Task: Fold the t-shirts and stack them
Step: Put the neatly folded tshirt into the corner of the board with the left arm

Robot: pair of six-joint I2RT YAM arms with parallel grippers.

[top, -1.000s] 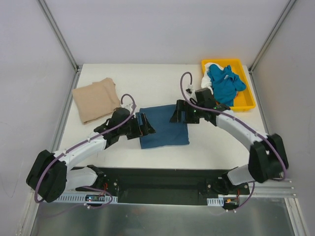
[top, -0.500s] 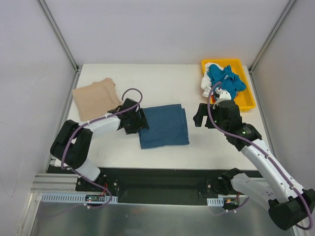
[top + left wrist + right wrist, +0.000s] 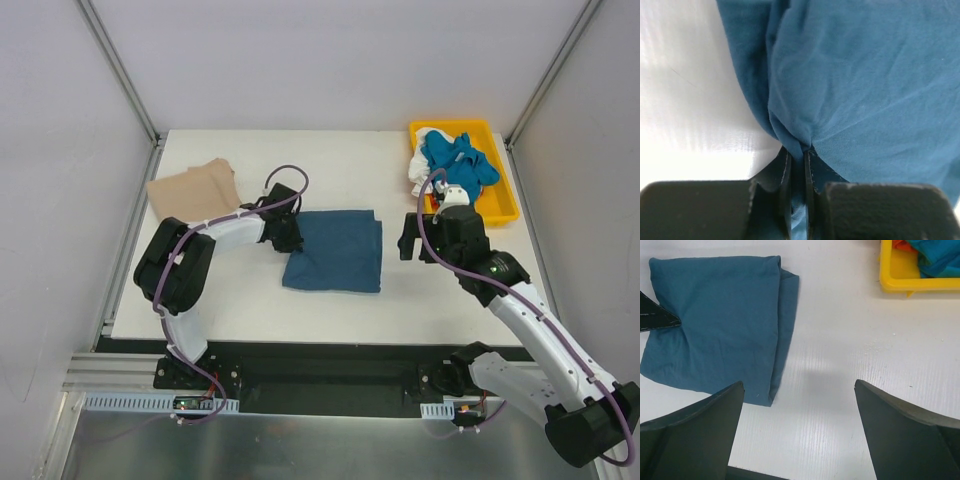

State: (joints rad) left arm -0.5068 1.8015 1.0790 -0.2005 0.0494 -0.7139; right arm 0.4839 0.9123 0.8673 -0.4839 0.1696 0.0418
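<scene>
A folded dark teal-blue t-shirt (image 3: 338,252) lies mid-table. My left gripper (image 3: 291,238) is at its left edge, shut on a pinch of the cloth (image 3: 792,137). In the right wrist view the same shirt (image 3: 715,325) lies flat, puckered where the left fingertip (image 3: 657,317) grips it. My right gripper (image 3: 408,243) hovers open over bare table just right of the shirt, nothing between its fingers (image 3: 700,425). A folded tan-beige t-shirt (image 3: 190,192) lies at the back left. Bright blue and white t-shirts (image 3: 455,162) sit bunched in the yellow tray (image 3: 500,205).
The yellow tray (image 3: 920,282) stands at the back right corner, close behind my right gripper. Metal frame posts (image 3: 120,70) rise at the table's back corners. The left arm's purple cable (image 3: 285,180) loops above the table between the two folded shirts.
My left gripper has come down on the teal shirt's left edge and shut on the cloth, puckering it. The right arm pulled back off the shirt to the right, still open.
</scene>
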